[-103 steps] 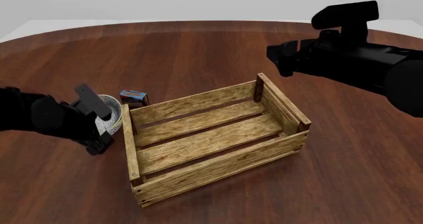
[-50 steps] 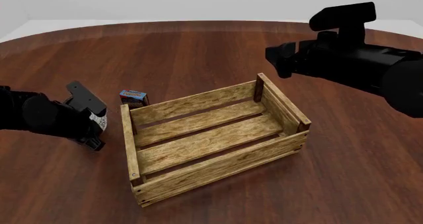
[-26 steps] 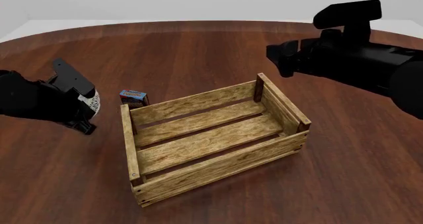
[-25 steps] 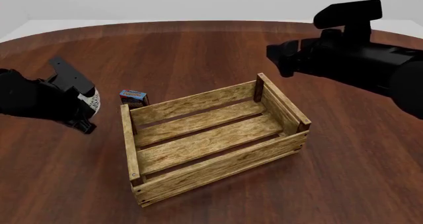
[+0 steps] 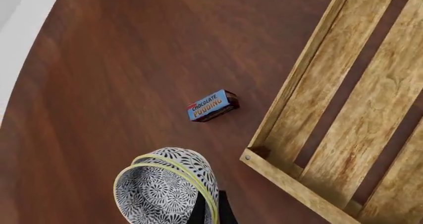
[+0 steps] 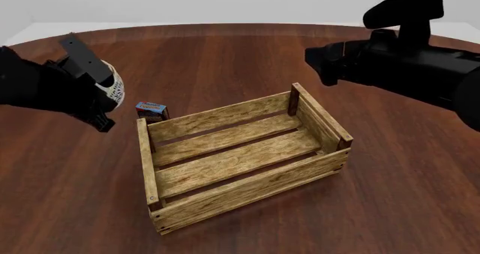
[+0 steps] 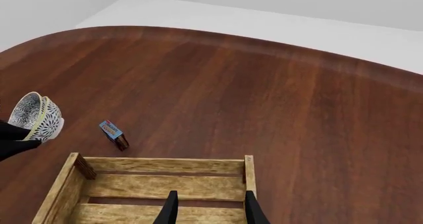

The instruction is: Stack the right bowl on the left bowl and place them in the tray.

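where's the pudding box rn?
The pudding box sits on the table in the front view's left half, just beyond the tray's far-left corner, below the stacked bowls held in the left tool.

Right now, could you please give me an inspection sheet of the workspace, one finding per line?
Surface: dark wooden table, round-edged, no damage seen.
Job's things: stacked bowls, black-and-white patterned with yellow rims, tilted and held off the table; tray, a slatted wooden crate, nothing in it.
Clutter: chocolate pudding box, lying on the table beside the tray's corner, apart from it.
Grippers: left claw shut on the bowls' rim; right claw open above the tray's far wall, holding nothing.
Cables: nothing seen.
Surroundings: plain pale floor and wall beyond the table.
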